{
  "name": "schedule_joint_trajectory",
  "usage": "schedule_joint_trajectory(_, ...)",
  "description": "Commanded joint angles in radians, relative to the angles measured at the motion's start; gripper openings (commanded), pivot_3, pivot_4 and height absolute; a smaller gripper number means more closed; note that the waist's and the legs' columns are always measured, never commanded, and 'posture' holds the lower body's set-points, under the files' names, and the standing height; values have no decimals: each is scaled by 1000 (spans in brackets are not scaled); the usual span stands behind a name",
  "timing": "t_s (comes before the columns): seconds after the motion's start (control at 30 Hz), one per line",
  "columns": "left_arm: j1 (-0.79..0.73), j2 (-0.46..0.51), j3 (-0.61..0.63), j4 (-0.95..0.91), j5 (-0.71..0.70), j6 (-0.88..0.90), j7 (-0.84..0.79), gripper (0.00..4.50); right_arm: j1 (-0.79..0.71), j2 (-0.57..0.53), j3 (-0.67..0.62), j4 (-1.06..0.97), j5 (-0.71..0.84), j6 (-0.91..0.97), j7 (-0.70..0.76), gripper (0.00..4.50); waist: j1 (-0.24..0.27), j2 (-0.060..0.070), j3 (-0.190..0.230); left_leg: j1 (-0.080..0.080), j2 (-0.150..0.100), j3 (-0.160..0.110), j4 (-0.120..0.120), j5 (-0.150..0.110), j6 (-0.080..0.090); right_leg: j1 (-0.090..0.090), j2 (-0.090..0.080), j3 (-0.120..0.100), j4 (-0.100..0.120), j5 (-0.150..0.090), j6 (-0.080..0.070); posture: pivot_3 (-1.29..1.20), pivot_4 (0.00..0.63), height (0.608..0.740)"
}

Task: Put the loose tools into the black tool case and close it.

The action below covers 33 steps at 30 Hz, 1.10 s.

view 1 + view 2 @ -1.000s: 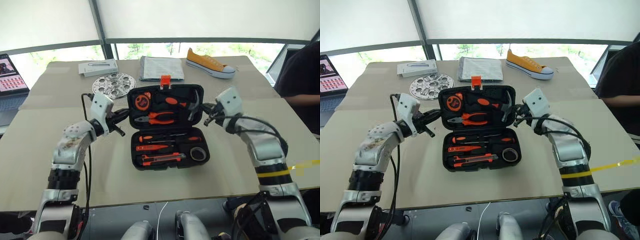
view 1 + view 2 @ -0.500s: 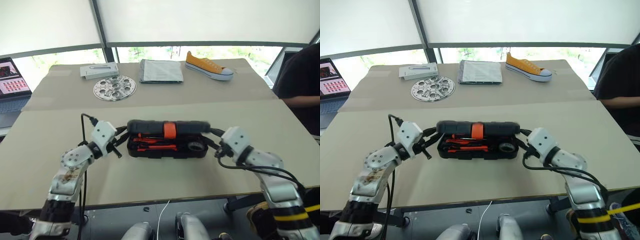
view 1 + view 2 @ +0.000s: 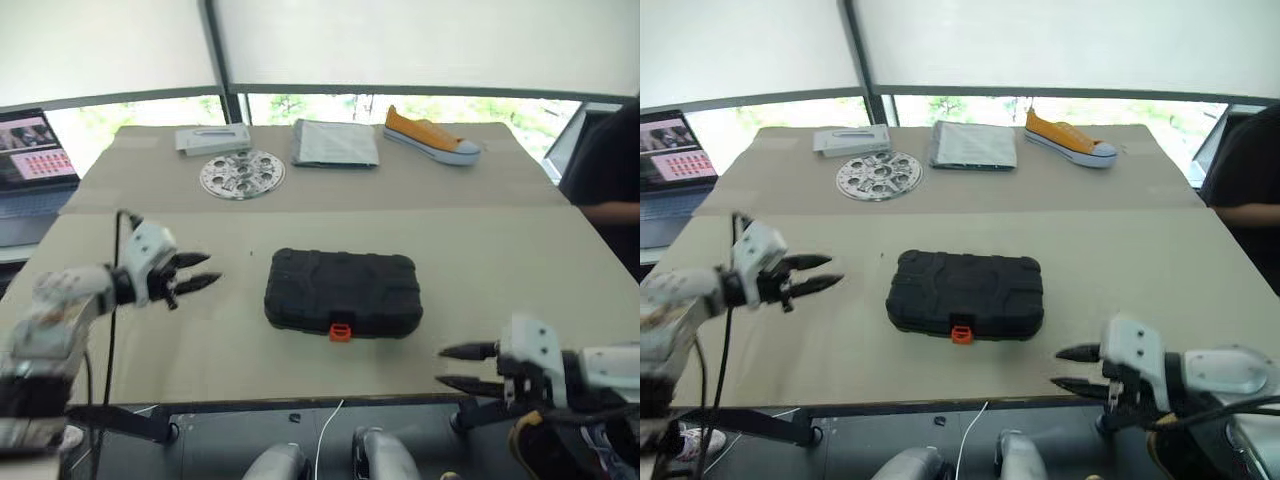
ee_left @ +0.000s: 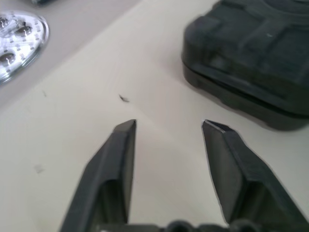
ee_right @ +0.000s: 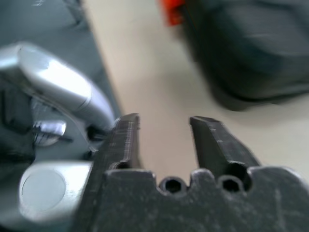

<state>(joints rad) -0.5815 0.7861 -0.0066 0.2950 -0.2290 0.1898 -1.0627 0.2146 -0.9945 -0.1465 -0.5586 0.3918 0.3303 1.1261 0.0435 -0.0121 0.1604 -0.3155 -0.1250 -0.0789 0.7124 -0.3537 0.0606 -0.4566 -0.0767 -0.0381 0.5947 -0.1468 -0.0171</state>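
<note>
The black tool case [image 3: 342, 290] lies shut in the middle of the table, ribbed shell up, its orange latch [image 3: 341, 331] on the near side. The loose tools are hidden from view. My left gripper [image 3: 213, 269] hovers to the left of the case, pointing at it, open and holding nothing. In the left wrist view the gripper [image 4: 169, 125] is a short way from a corner of the case [image 4: 251, 58]. My right gripper [image 3: 440, 366] is at the table's front edge, right of the latch, open with nothing in it. The right wrist view shows the case [image 5: 251, 53] beyond it.
At the back stand a perforated metal disc [image 3: 241, 174], a grey box [image 3: 213, 138], a folded grey sheet [image 3: 335, 142] and a yellow sneaker [image 3: 432, 135]. A laptop [image 3: 35, 165] is at the far left. A person in black [image 3: 610, 170] sits at the right.
The case lid has come down from standing open to fully shut. Both grippers have let go of it: the left moved out left, the right pulled back to the front edge.
</note>
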Motion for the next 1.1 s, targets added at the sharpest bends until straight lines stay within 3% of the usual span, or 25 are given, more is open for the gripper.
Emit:
schedule_joint_trajectory(0.03, -159, -90, -112, 226, 117, -170, -34, 417, -70, 15, 78, 11, -62, -41, -18, 237, -2, 0, 0, 0, 0, 0, 0, 0, 0, 0, 0, 0, 0, 0, 0, 0, 150, 740)
schedule_joint_trajectory(0.07, -210, -125, -139, 301, 146, -218, -39, 39, -96, 25, 106, 23, -74, -42, -21, 0, -3, -1, 0, -1, -1, 0, 1, 0, 0, -1, -1, 0, 0, 1, 0, 0, 150, 740)
schedule_joint_trajectory(0.33, -429, -296, -249, 680, 314, -476, -3, 39, -301, 118, 277, 182, -230, -77, -82, 0, -27, -4, 1, -6, 0, 0, 2, 4, 8, -6, -1, 0, -1, 1, 0, 0, 150, 740)
schedule_joint_trajectory(0.47, -437, -304, -276, 691, 329, -583, -132, 39, -412, 182, 301, 279, -290, -86, -148, 0, -26, -4, 1, -6, 0, 0, 3, 4, 8, -5, -2, 0, -1, 1, 0, 0, 150, 740)
schedule_joint_trajectory(0.67, -359, -224, -295, 583, 307, -626, -353, 39, -490, 228, 267, 388, -330, -85, -224, 0, -32, -4, 1, -7, 0, 0, 2, 4, 9, -8, -1, 0, 0, 1, -1, 0, 150, 740)
schedule_joint_trajectory(0.77, -359, -225, -235, 509, 229, -507, -379, 39, -457, 213, 233, 349, -286, -65, -199, 0, -31, -4, 1, -8, 0, 0, 2, 4, 9, -10, 0, 0, 0, 1, -1, 0, 150, 740)
schedule_joint_trajectory(0.97, -395, -237, -161, 197, -3, 4, -499, 39, -302, 159, 110, 165, -108, 38, -107, 0, -26, -4, 1, -31, -2, -2, 20, 4, 11, -26, -2, -3, 16, 2, -1, 0, 150, 740)
schedule_joint_trajectory(1.1, -317, -299, -269, 47, 35, 0, -496, 39, -182, 146, 90, 51, -66, 58, -105, 0, -30, -3, 1, -27, -2, -2, 20, 3, 11, -23, -2, -1, 14, 2, -1, 0, 150, 740)
